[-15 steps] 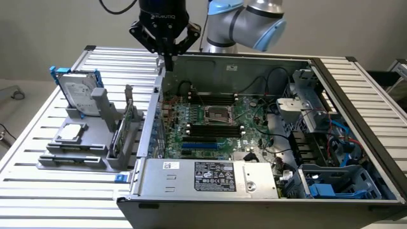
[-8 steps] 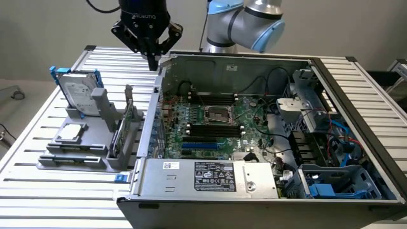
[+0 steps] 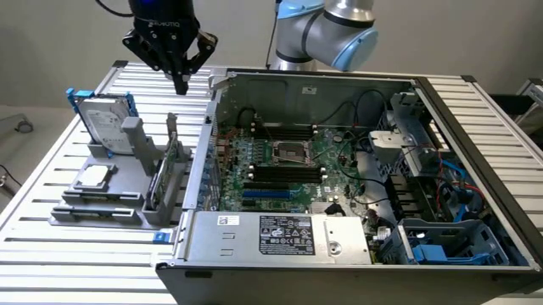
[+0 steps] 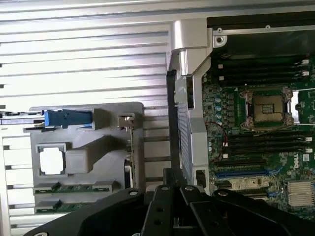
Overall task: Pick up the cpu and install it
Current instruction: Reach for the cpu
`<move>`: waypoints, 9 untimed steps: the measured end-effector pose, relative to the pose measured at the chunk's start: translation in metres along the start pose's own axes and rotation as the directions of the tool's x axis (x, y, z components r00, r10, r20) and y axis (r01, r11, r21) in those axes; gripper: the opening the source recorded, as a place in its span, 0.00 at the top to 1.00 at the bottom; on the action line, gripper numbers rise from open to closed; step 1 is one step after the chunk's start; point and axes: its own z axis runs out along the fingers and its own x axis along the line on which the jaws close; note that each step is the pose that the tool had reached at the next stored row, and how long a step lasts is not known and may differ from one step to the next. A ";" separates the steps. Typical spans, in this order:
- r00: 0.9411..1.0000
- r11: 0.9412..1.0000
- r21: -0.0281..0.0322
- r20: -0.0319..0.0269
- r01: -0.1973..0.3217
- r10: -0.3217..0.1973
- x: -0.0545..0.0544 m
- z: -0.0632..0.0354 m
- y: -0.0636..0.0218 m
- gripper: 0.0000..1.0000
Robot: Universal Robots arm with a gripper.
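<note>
My black jaws, marked ROBOTIQ, hang pressed together and empty above the slatted aluminium desk, with open air all round them. The small silvery square cpu lies well below them in a grey plastic holder, beside the open computer case.

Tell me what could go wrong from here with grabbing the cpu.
The hand is shut; coming down like that, it would likely press on the cpu rather than grip it.
The cpu lies in a holder close to an upright hard drive; the hand could bump it.
The case wall stands between holder and socket; a low carry might clip it.
</note>
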 end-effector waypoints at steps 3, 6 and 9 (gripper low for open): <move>1.000 1.000 0.000 0.000 0.000 0.000 0.014 0.0038 0.0012 0.89; 1.000 1.000 0.000 0.000 0.000 0.000 0.028 0.0076 0.0023 0.89; 1.000 1.000 0.000 0.000 0.000 0.000 0.041 0.0113 0.0034 0.89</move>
